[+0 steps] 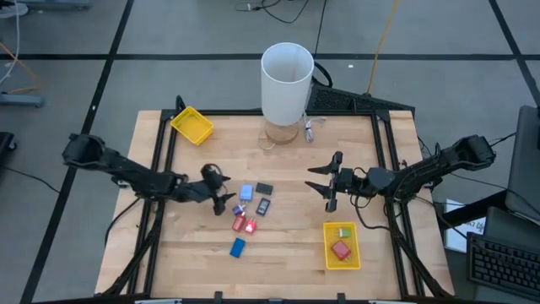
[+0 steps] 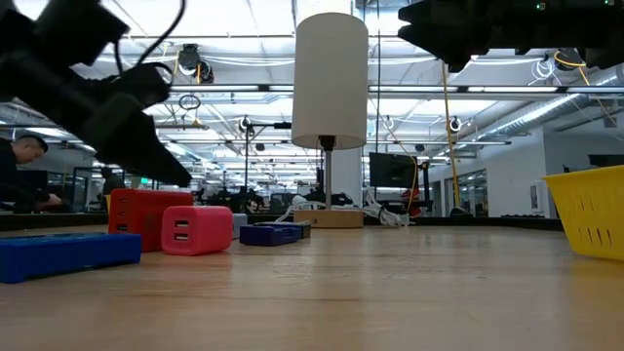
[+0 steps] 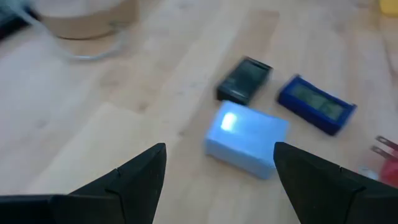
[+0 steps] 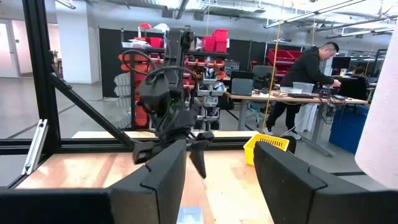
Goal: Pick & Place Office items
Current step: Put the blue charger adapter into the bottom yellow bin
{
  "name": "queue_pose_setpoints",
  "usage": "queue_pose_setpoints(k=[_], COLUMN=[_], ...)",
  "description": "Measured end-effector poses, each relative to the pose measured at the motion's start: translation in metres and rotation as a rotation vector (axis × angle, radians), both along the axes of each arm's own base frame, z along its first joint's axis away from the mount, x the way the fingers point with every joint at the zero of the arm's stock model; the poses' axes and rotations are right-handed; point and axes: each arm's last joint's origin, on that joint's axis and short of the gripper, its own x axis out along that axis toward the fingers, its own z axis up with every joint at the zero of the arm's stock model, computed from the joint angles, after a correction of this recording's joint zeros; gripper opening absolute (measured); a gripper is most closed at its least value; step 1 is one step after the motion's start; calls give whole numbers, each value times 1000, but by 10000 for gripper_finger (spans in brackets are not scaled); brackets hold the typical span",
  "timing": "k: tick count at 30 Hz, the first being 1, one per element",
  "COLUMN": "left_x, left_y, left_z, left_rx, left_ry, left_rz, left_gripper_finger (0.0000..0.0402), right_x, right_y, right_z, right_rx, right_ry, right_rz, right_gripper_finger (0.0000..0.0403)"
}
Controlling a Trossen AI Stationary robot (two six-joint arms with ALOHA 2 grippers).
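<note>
our left hand [image 1: 226,201] hangs released over the light blue block [image 1: 246,192] mid-desk [image 1: 287,253]; seven office items lie loose there. near the front right corner, two pieces sit in the yellow tray [image 1: 326,251]. our right hand [image 1: 325,184] waits parted, empty.

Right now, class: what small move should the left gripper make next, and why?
Probably lower. The left gripper is open and empty, with its fingers either side of the light blue block in the wrist view. That block lies on the wooden table, ungripped.
</note>
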Motion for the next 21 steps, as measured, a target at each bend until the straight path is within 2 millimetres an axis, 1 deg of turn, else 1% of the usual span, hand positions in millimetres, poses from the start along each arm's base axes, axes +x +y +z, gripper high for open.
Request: queue_pose_setpoints(k=[3, 7, 9, 12, 16, 19, 21], left_x=[19, 45, 56, 66, 76, 80, 80], left_y=[-6, -9, -8, -7, -5, -5, -5], left_z=[1, 3, 2, -2, -7, -11, -11], left_rx=[14, 32, 36, 41, 59, 67, 57], left_ry=[38, 68, 111, 200, 276, 289, 278], left_rz=[-43, -42, -27, -2, -7, -2, 42], left_gripper_finger=[296, 296, 296, 296, 296, 296, 296], right_x=[0, 0, 0, 0, 0, 0, 0], right_y=[0, 0, 0, 0, 0, 0, 0], right_z=[0, 0, 0, -1, -1, -1, -1], right_rx=[0, 0, -1, -3, -4, -4, -2], right_ry=[0, 1, 3, 11, 15, 15, 15], right_rz=[0, 0, 0, 0, 0, 0, 0], right_gripper_finger=[180, 180, 180, 180, 180, 180, 180])
